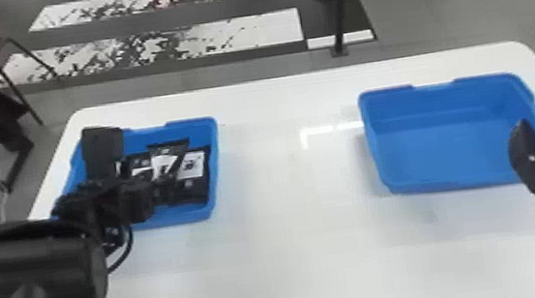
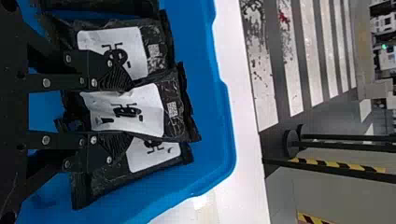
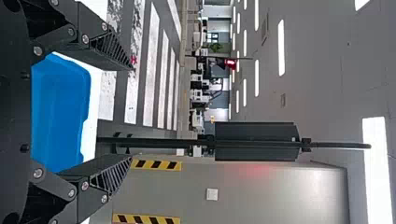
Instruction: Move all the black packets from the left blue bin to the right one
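Observation:
In the head view my left gripper is over the left blue bin, at a black packet that lies above others. The left wrist view has my left gripper closing on this middle packet, its fingers along two opposite edges and its wrapping creased. Another packet lies beside it and one partly beneath. My right gripper is parked at the right edge of the right blue bin, which holds no packets; in the right wrist view my right gripper is open.
Both bins stand on a white table with a wide gap between them. A black post rises from the floor behind the table, and a chair stands at the far left.

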Robot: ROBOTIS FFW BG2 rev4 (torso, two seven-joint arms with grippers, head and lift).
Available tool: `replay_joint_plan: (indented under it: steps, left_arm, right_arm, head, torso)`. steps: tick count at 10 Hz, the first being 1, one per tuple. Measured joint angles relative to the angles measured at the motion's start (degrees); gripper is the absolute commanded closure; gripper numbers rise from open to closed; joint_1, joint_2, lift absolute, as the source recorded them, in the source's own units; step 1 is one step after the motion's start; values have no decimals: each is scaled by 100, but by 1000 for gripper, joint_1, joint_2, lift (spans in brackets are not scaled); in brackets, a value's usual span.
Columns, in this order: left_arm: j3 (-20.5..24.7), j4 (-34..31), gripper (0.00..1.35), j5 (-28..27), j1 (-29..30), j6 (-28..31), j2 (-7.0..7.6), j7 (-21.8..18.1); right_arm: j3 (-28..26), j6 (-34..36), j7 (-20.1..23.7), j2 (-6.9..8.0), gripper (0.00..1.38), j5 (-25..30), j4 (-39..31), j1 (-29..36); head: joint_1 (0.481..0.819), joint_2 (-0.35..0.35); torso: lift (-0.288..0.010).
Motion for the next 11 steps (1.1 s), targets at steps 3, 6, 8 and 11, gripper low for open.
replay_joint_plan:
  steps: [3,6,8,11]
  left_arm:
    - [343,-1536,1211,280,719,269,-7,-130]
    - [243,-2750,1211,1133,1388,92,-7,-324]
    - [-212,-2945,1211,1478,1398,-237,-7,-385]
    - [-797,-2972,1211,1701,1251,-383,-7,-439]
  right_arm:
    - [0,0,0,0,395,-10,-13,1]
    - [-7,180,455,0,404,-191,21,-192]
    - [-31,879,1112,0,403,-425,46,-587]
    - [135,2079,1605,0,401,-627,-277,-1134]
  head:
    - [695,85]
    - [695,-3]
    - [695,-63]
    - [695,-92]
  torso:
    - [-140]
    - [-140]
    - [-140]
    - [-140]
